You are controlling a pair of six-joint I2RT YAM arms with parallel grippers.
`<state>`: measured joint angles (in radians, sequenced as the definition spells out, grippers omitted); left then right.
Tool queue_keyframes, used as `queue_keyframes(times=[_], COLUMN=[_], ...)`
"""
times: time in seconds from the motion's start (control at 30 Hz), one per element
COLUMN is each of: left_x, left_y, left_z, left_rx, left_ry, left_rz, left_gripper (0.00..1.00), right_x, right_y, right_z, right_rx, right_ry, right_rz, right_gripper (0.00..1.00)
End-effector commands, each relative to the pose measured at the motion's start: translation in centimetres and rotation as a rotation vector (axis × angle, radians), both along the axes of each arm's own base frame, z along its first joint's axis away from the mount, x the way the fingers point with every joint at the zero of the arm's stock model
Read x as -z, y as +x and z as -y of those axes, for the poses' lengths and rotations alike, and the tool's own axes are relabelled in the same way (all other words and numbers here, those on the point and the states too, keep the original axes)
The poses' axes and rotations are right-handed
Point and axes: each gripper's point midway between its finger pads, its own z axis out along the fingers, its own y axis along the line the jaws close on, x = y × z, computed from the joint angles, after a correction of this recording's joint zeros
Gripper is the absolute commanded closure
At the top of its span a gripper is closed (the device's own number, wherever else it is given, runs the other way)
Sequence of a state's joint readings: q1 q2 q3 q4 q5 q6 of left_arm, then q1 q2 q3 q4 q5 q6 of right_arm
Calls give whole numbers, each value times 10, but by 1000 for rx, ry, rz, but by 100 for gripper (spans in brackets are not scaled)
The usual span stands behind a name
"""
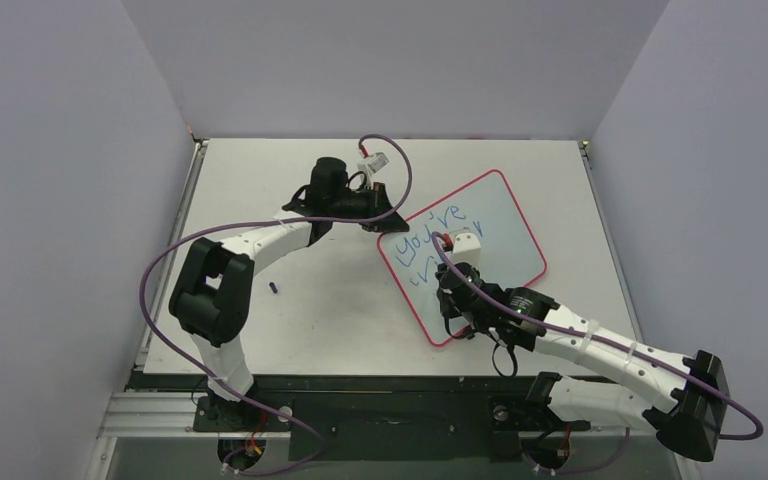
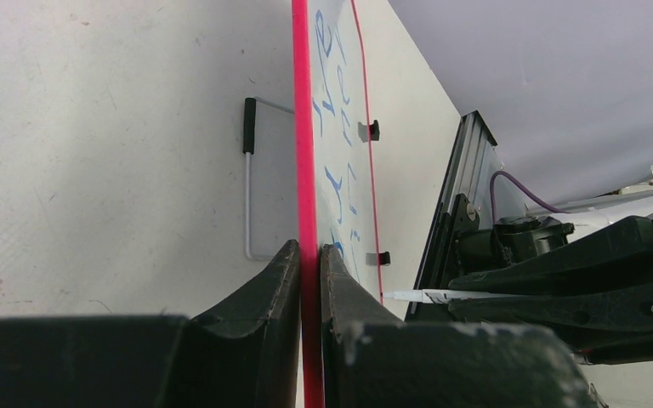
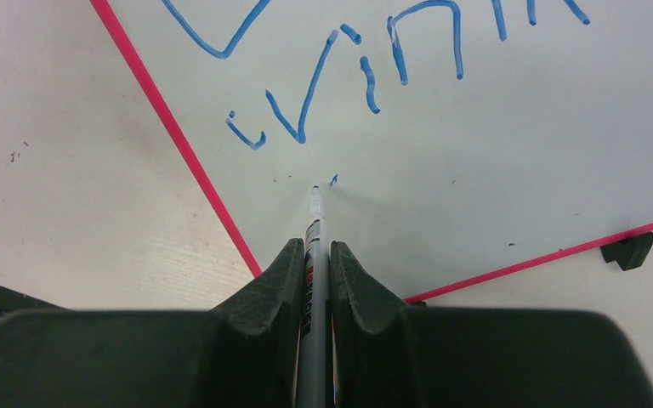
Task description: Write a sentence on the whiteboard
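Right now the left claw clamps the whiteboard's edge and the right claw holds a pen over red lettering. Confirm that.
Not quite: the lettering is blue, not red, as the right wrist view shows. The rest holds: the left claw clamps the edge of the whiteboard, and the right claw holds a pen over it.

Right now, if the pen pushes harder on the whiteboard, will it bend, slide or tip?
The whiteboard looks stiff: its thin red edge runs straight where the left hand pinches it. Being thin, it's likely light, so without that grip it might slide on the smooth table. The glossy face may let the pen skid.
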<state>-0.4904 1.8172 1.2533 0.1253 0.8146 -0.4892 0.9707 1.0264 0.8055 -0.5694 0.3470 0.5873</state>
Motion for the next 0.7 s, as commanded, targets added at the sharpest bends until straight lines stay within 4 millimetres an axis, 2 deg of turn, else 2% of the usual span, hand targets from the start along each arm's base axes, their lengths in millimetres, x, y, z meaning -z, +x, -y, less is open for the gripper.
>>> queue_keyframes(times=[0.0,0.3,0.67], left_x=[-30,-31,-33], left_y=[-13,-14,-15], left_z=[13,14,15], left_rx=[76,80,83], left_ry=[-47,-51,-56], left_rz=[129,130,134], left_gripper=[100,100,100], right_x=[1,18,38], right_y=[11,10,-10], right_z=[-1,0,13], right_rx=[42,49,57], right_ry=[2,-18,1], right_rz=[49,33,-24], right_gripper=[100,100,100])
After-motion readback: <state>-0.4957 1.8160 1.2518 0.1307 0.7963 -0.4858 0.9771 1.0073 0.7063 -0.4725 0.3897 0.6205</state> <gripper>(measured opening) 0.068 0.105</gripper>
